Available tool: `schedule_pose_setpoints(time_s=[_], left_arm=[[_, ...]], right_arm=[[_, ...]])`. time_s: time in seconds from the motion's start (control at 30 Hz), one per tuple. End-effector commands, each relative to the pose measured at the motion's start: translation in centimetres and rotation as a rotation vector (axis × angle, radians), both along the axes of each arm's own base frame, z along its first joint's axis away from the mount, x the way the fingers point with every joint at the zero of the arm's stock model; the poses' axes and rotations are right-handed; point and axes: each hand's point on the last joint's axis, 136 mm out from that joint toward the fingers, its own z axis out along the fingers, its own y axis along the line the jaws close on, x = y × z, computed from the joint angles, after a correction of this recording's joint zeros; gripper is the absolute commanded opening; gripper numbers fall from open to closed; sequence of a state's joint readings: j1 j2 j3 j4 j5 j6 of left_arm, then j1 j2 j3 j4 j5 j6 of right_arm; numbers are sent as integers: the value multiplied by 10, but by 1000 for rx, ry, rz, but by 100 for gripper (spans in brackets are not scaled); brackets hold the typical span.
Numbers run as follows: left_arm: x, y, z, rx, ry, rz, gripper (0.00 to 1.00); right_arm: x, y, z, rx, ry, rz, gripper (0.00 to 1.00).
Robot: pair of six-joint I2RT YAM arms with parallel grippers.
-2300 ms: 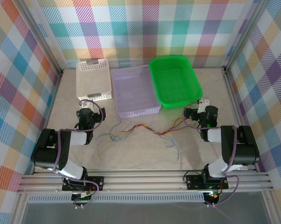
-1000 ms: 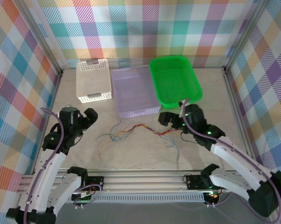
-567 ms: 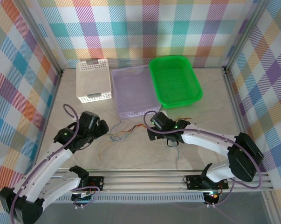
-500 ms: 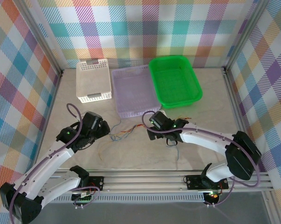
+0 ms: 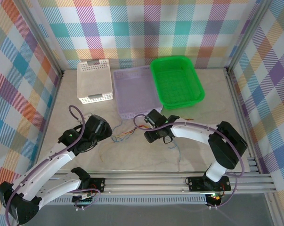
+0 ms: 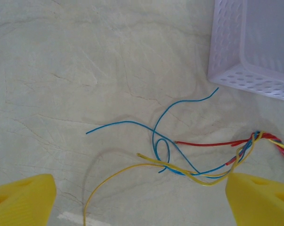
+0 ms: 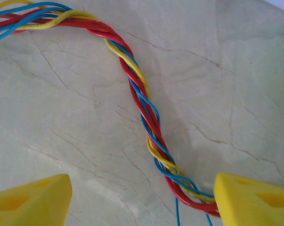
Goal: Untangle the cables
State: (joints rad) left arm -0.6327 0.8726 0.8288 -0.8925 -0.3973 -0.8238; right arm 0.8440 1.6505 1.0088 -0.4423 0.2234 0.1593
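The cables (image 5: 120, 136) lie on the marble table in front of the baskets, thin red, yellow and blue wires. Their loose left ends (image 6: 156, 141) fan out between the yellow fingers (image 6: 19, 197) of my left gripper (image 6: 142, 202), which hangs open above them, touching nothing. My left gripper (image 5: 105, 131) sits just left of those ends. The middle of the cables is a tight twisted braid (image 7: 142, 103). My right gripper (image 7: 139, 202) is open astride it, and the braid runs against the right finger (image 7: 252, 200). In the top view my right gripper (image 5: 150, 134) covers the braid. More loose ends (image 5: 175, 148) trail to the right.
Three baskets stand at the back: a white one (image 5: 95, 98), a lavender one (image 5: 137, 113) and a green one (image 5: 177, 104). The lavender basket's corner (image 6: 236, 70) is close to the left loose ends. Checked walls enclose the table on three sides.
Both arms have swung over the cables, the right gripper dropping and the left one rising. The right gripper moved left onto the braid and its jaws have narrowed a little. The left gripper moved toward the front of the table.
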Motion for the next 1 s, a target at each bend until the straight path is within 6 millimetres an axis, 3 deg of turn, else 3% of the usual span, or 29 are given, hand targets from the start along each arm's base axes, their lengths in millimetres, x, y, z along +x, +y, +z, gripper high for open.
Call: schedule_pose_setpoints(time_s=[0.0, 0.23, 0.37, 0.53, 0.83, 0.97], left_arm=[[-4, 1, 13, -22, -27, 10, 92], [-5, 0, 9, -27, -20, 6, 92], [-5, -2, 7, -32, -17, 8, 92], [-4, -2, 7, -33, -21, 6, 92], [-4, -6, 8, -52, -21, -1, 92], [-6, -10, 11, -86, -29, -8, 92]], right_arm=[[6, 4, -3, 40, 54, 13, 76], [18, -9, -21, 27, 102, -24, 70], [13, -7, -34, 26, 153, -19, 67], [1, -4, -49, 32, 224, -9, 56], [-16, 1, -71, 21, 327, 22, 17], [-26, 11, -68, 29, 343, 76, 0]])
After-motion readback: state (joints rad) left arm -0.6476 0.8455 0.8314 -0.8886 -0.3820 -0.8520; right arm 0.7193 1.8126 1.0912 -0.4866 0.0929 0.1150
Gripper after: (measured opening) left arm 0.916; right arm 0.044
